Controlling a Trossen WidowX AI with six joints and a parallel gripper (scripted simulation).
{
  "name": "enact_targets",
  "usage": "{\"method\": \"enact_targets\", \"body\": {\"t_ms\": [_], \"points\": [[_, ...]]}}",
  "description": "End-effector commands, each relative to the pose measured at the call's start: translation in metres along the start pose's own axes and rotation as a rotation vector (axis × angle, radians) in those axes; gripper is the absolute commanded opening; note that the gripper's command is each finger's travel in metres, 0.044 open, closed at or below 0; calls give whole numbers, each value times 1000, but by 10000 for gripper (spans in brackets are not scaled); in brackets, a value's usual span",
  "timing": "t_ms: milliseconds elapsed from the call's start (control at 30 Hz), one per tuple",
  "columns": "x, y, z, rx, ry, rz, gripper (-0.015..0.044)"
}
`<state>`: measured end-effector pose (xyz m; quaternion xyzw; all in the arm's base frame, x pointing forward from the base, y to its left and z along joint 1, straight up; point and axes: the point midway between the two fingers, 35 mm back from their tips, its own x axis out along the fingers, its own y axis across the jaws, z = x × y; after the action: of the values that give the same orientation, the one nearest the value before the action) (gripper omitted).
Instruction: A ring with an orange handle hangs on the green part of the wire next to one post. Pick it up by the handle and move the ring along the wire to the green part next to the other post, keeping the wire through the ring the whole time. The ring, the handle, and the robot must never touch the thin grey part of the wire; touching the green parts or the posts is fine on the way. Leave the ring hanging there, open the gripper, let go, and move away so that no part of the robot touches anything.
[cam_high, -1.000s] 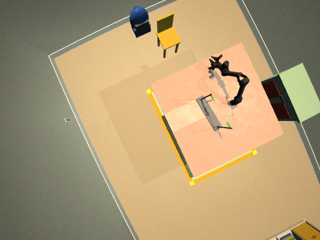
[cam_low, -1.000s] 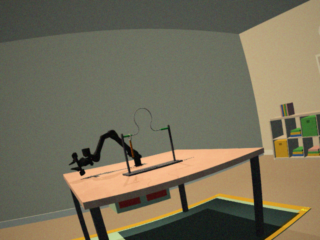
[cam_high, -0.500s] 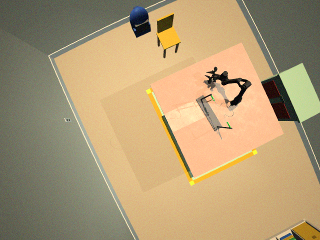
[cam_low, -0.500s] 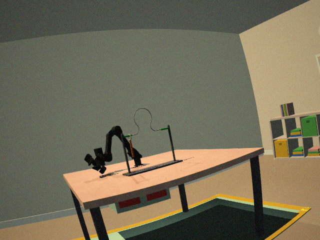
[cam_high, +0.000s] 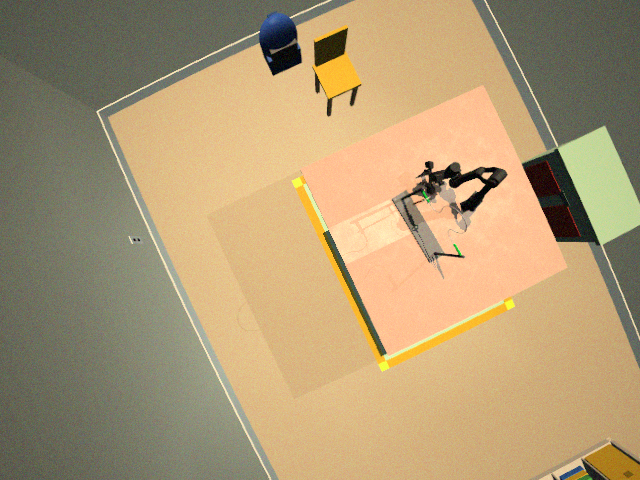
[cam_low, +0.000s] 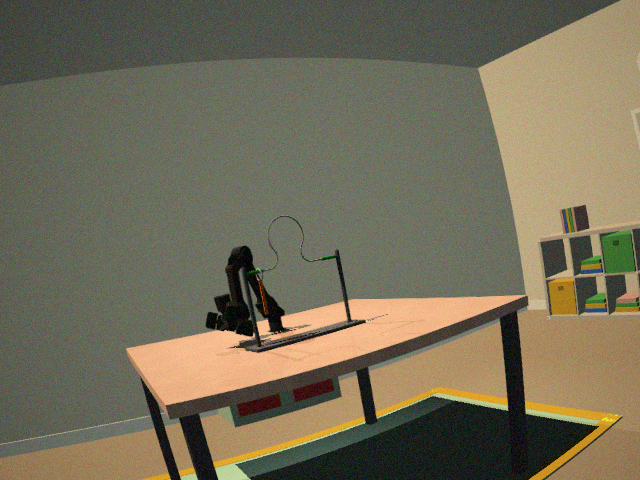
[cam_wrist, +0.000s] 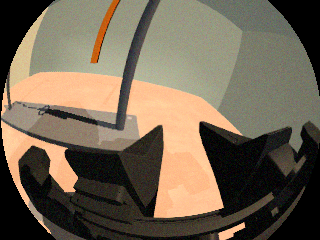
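The ring (cam_low: 260, 273) hangs on the near green wire part (cam_high: 425, 196) (cam_low: 253, 272), beside the near post (cam_low: 251, 310) (cam_wrist: 131, 65). Its orange handle (cam_low: 264, 299) (cam_wrist: 104, 35) hangs down below it. In the wrist view the handle is at upper left, left of the post. My gripper (cam_wrist: 180, 127) is partly open with nothing between its fingertips, low beside the near post and off the handle. The far green part (cam_high: 458, 250) (cam_low: 327, 257) meets the far post (cam_low: 342, 286). The ring is not discernible in the top view.
The thin grey wire (cam_low: 284, 216) arches high between the green parts. The dark base (cam_high: 424, 235) (cam_low: 310, 333) (cam_wrist: 100, 132) joins the posts on the table (cam_high: 480, 124) (cam_low: 439, 322). A yellow chair (cam_high: 338, 77) stands beyond the table.
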<state>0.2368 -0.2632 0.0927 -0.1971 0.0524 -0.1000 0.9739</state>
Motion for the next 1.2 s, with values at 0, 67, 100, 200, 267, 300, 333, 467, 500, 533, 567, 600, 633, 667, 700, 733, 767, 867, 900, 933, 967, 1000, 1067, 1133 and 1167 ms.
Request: {"method": "enact_targets", "body": {"t_ms": [0,67,100,200,267,300,333,467,500,533,567,600,633,667,700,733,767,867,900,933,967,1000,1067,1133,1167], "points": [[-8,40,15,80,-48,115,160],[-13,61,24,128,-76,183,160],[-15,70,28,149,-88,214,160],[-22,84,34,184,-106,266,160],[-28,86,35,196,-113,282,160],[-28,86,35,198,-114,285,160],[-28,86,35,198,-114,285,160],[-15,83,47,245,-116,290,160],[-10,82,53,265,-118,292,160],[-5,81,59,285,-121,294,160],[0,81,65,306,-123,296,160],[5,80,72,326,-127,298,160],[9,80,79,348,-131,300,160],[13,79,85,365,-134,302,160],[15,79,88,376,-136,303,160],[16,79,90,379,-137,303,160],[16,79,90,379,-137,303,160],[17,79,90,379,-137,303,160],[17,80,90,379,-137,303,160],[18,80,90,379,-137,303,160],[19,80,90,379,-138,303,160],[21,80,90,379,-138,303,160],[24,80,91,379,-138,303,160],[27,81,91,379,-138,303,160],[28,81,92,379,-138,303,160]]}}
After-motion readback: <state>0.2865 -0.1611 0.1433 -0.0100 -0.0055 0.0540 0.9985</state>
